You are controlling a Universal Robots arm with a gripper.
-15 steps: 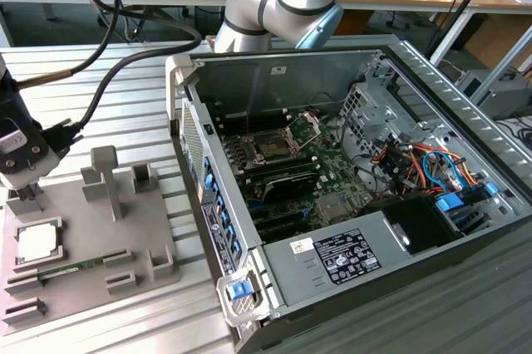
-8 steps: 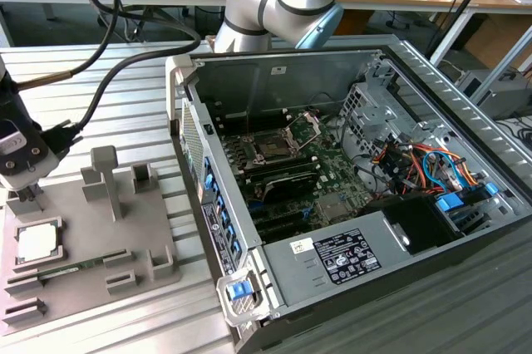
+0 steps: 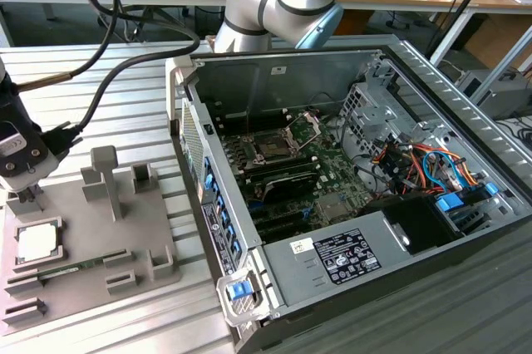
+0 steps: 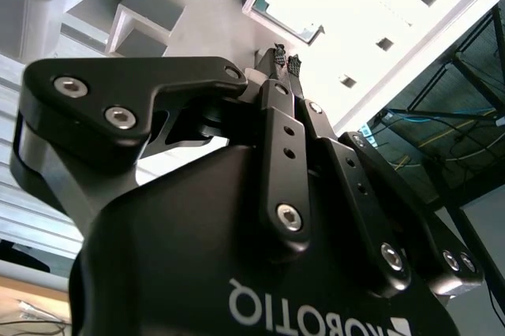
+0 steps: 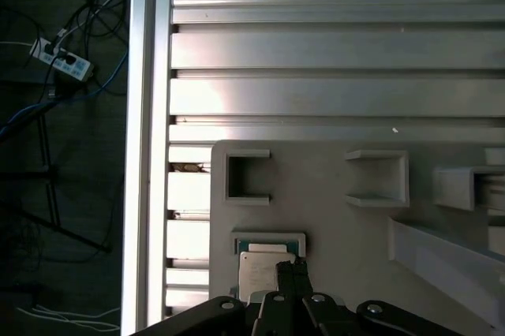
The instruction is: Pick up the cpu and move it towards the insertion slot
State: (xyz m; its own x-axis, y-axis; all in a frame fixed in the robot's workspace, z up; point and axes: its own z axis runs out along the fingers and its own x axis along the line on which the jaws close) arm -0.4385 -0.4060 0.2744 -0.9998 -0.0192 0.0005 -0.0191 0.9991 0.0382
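Gripper (image 3: 29, 196) hangs over the cpu (image 3: 37, 242) on a grey holder (image 3: 91, 238).
Its fingertips (image 4: 282, 57) are pressed together; the insertion slot (image 3: 273, 148) lies well apart.

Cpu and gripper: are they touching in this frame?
Apart. In the exterior view, bare tray shows between the shut gripper and the cpu.

Shiny metal cpu (image 3: 38, 242) vs matt plastic tray (image 3: 79, 233).
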